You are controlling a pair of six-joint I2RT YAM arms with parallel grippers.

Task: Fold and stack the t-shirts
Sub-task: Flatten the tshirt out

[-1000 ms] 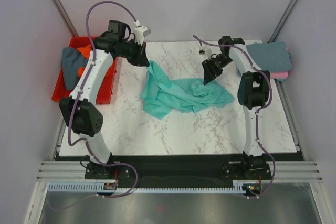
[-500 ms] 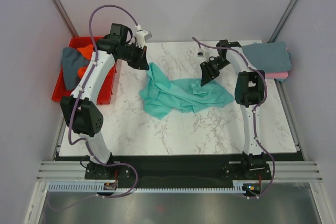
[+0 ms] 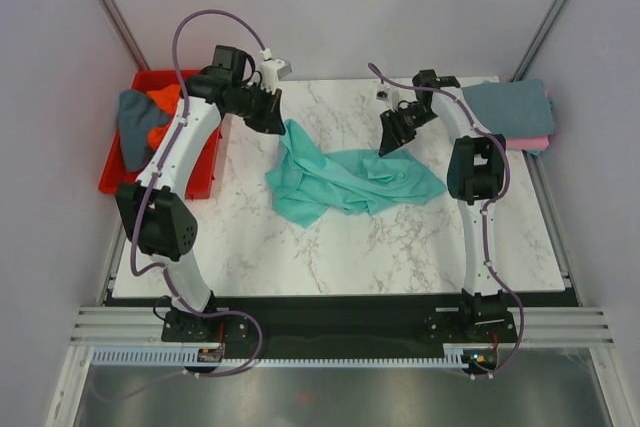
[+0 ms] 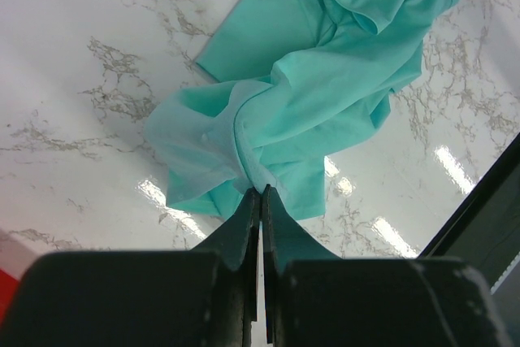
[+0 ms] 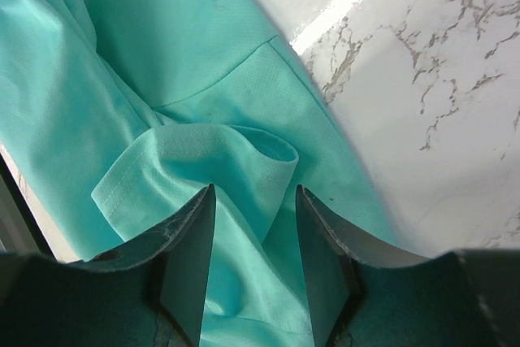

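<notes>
- teal t-shirt (image 3: 345, 182) lies bunched mid surface (image 3: 300, 257), long axis running left to right.
- right gripper (image 5: 253, 201) hangs over its far right sleeve, jaws spread, sleeve fold just below them.
- left gripper (image 4: 261, 193) jaws pressed together, pinching the far left corner, lifted.

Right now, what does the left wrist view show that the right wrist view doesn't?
Left wrist only: the left hand pinched shut on a bunched edge of the crumpled teal t-shirt. Right wrist only: the right hand open, straddling a sleeve cuff. Both: that shirt lying on the white marble tabletop.
</notes>
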